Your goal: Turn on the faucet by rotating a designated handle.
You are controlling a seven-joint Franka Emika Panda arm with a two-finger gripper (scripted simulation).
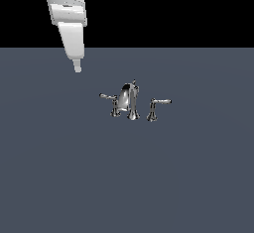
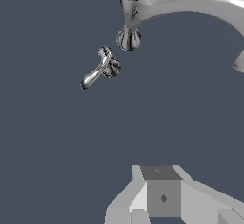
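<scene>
Your tool hangs above the bench, holding nothing; its opening can't be judged. The handle sits at the faucet's nine o'clock. Descend carelessly and you'll strike the spout.

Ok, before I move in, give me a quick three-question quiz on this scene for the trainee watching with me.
1. True or false: the end effector is touching the handle.
2. In the exterior view, the spout stands: A) between the handle and the other lever; B) left of both; C) right of both.
3. Fill in: the handle, with its slanted arm, is on the exterior view's ____ of the spout.

Key: 1 false, it hangs well apart from the handle. 2 A. 3 left.
</scene>
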